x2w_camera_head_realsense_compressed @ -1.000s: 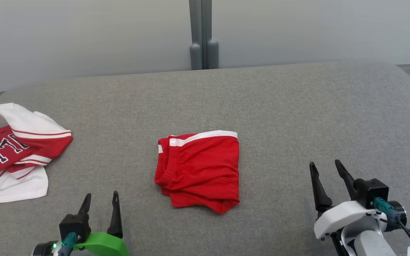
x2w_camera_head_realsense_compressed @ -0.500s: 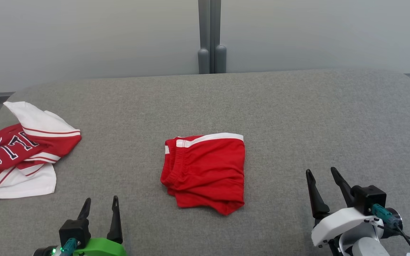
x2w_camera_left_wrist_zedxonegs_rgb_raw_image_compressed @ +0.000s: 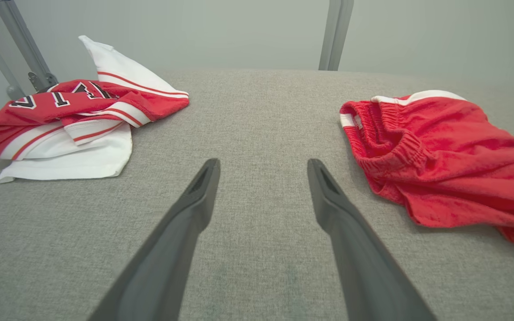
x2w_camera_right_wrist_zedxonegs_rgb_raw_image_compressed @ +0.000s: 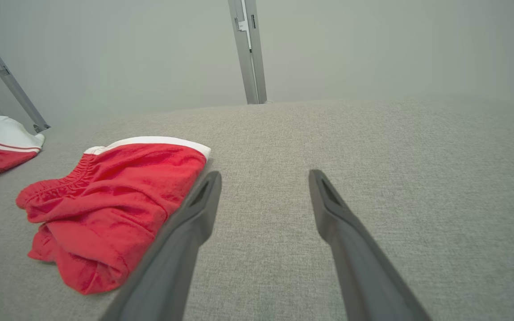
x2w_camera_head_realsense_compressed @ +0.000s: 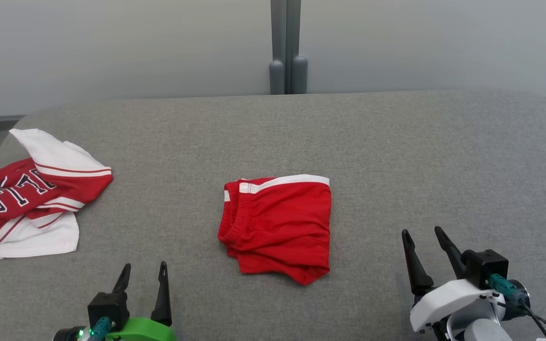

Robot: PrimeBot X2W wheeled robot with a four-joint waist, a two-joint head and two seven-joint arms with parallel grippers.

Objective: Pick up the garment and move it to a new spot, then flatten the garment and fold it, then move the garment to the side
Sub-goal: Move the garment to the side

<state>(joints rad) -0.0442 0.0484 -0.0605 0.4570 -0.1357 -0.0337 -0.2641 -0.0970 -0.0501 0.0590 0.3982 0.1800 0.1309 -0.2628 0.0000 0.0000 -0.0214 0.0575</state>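
Red shorts [x2w_camera_head_realsense_compressed: 277,227] w/ white trim lie folded into a rough square near the centre of the grey fabric worktop [x2w_camera_head_realsense_compressed: 396,142]. The elastic waistband is bunched along the side toward the robot's left and a white band runs along the far edge. The cloth is a bit wrinkled, and the near corner on the robot's right pokes out to a point.

Left end effector [x2w_camera_head_realsense_compressed: 144,266] (green wrist housing) sits near-left of the shorts over bare fabric, apart from them. Its 2 dark fingers are spread wide w/ nothing between them. In the left wrist view the shorts [x2w_camera_left_wrist_zedxonegs_rgb_raw_image_compressed: 444,156] lie right of the fingers.

Right end effector [x2w_camera_head_realsense_compressed: 421,231] (white housing) sits well to the right of the shorts, fingers also spread wide and empty. In the right wrist view 1 finger crosses in front of the shorts' edge, but the head view shows a gap between them.

A 2nd garment, a red & white jersey [x2w_camera_head_realsense_compressed: 31,199] w/ dark lettering, lies crumpled at the worktop's left end, well apart from the shorts. Behind the worktop are a pale wall and a grey post [x2w_camera_head_realsense_compressed: 287,47].
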